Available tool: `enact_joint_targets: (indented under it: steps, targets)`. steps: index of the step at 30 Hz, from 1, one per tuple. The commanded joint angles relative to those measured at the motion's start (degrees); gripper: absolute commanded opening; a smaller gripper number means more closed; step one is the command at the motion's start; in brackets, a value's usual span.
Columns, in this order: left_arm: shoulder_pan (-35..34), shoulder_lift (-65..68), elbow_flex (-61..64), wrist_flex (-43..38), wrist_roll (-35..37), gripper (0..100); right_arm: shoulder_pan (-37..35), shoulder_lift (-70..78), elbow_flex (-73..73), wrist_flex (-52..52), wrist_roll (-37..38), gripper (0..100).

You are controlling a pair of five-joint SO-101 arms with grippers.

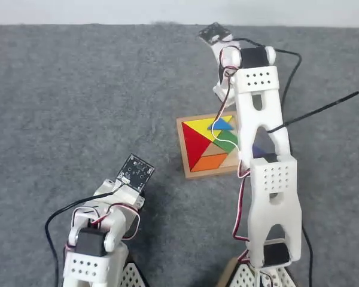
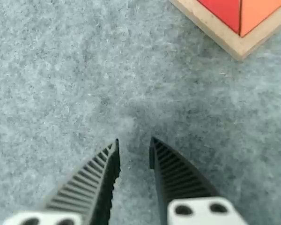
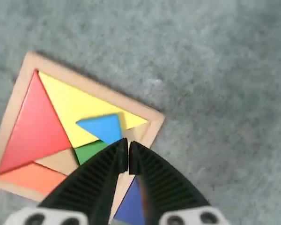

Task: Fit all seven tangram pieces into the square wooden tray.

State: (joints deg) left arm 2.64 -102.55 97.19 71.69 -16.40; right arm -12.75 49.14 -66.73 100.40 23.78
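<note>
The bench (image 1: 66, 89) was covered all over in grey, fuzzy felt with a fine, mottled nap, its short pale fibres plain to see close up. Beyond the bench's far edge ran a narrow whitish strip (image 1: 107, 11), flat and unmarked; whether wall or bare surface could not be told.

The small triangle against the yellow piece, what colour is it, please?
The triangle is blue; right wrist view.

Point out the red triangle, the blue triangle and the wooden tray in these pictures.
red triangle (image 3: 34, 130), right wrist view, middle of its face.
blue triangle (image 3: 104, 127), right wrist view, middle of its face.
wooden tray (image 2: 239, 47), left wrist view, bare corner of its rim.
</note>
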Motion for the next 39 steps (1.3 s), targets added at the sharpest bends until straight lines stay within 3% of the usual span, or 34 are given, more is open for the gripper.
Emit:
enact_joint_targets:
  steps: [1,10,16,19,24,39]
  targets:
    - [-0.4,-0.7,-0.7,0.3,-0.6,10,0.5,-6.2,-2.6,2.9,-5.9,0.6]
    - [-0.4,-0.7,-0.7,0.3,-0.6,10,4.8,-22.5,24.0,-2.5,-7.6,0.7]
    - [-0.4,-0.7,-0.7,0.3,-0.6,10,-0.1,-34.9,57.1,-24.9,-7.4,0.6]
    - [-0.4,-0.7,-0.7,0.3,-0.6,10,-3.6,-37.2,66.5,-32.9,-7.6,0.6]
    - [-0.4,-0.7,-0.7,0.3,-0.6,10,-4.9,-32.1,65.1,-33.9,-7.4,0.6]
    - [-0.4,-0.7,-0.7,0.3,-0.6,10,1.4,-20.7,53.8,-33.5,-5.5,0.6]
